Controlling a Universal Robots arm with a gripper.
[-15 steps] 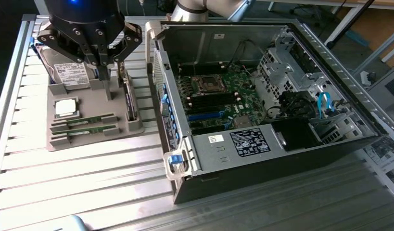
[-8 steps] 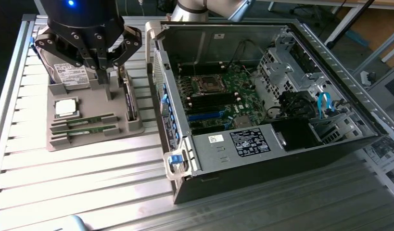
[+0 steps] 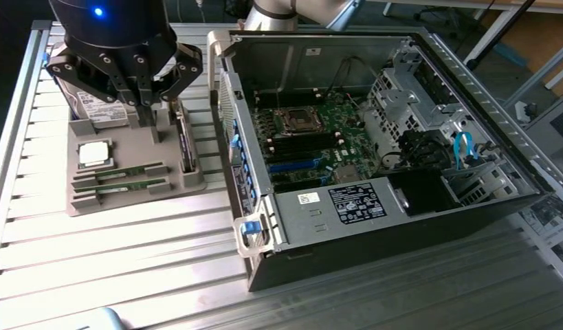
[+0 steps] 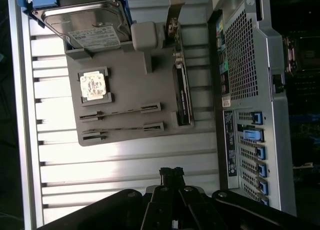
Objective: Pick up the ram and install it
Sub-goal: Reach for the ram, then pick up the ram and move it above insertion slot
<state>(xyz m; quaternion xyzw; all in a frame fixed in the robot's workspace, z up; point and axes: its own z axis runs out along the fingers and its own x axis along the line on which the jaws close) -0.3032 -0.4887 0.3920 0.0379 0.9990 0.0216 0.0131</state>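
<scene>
Exterior view: a black gripper hangs over the far end of a grey holder on a slatted metal counter, its jaws pressed together and pinching nothing. The ram is a long, thin green stick standing on edge in a slot of the holder, with a second stick like it just beside it, both apart from the jaws. A silver processor chip and a hard drive with a white label sit nearby. On the exterior view's right an open computer case carries a black label; its print is too small to read. Wrist view: the gripper shows jaws closed tip to tip above the counter. The ram appears edge-on as a thin dark line in the holder, beside the processor chip. The hard drive label text cannot be read.
</scene>
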